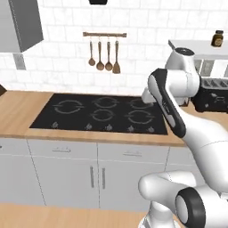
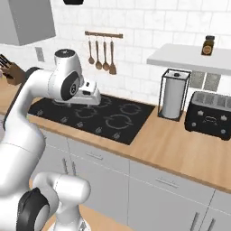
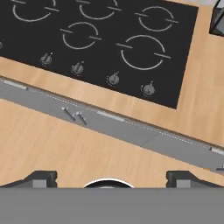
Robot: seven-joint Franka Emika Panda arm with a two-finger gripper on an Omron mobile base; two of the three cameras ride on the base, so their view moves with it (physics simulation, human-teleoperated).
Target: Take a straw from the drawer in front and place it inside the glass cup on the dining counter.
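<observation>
Under the wooden worktop run light grey drawer fronts [image 1: 132, 153] with slim bar handles, all shut; another drawer front [image 2: 167, 182] sits further right. From above, the fronts appear as a grey band [image 3: 131, 127] below the worktop edge. The straw is hidden, and the glass cup and dining counter are out of view. My gripper [image 3: 111, 181] hangs over the floor in front of the worktop and points down. Its two dark fingertips [image 3: 41, 179] stand far apart with nothing between them. The hand [image 2: 89, 94] hovers in front of the worktop.
A black cooktop [image 1: 102, 113] with knobs is set in the worktop. Wooden utensils [image 1: 104, 53] hang on the tiled wall. A paper towel holder [image 2: 173, 92], a black toaster [image 2: 210, 115] and a knife block [image 2: 11, 70] stand on the worktop. Tall grey cabinet doors [image 1: 67, 178] sit below.
</observation>
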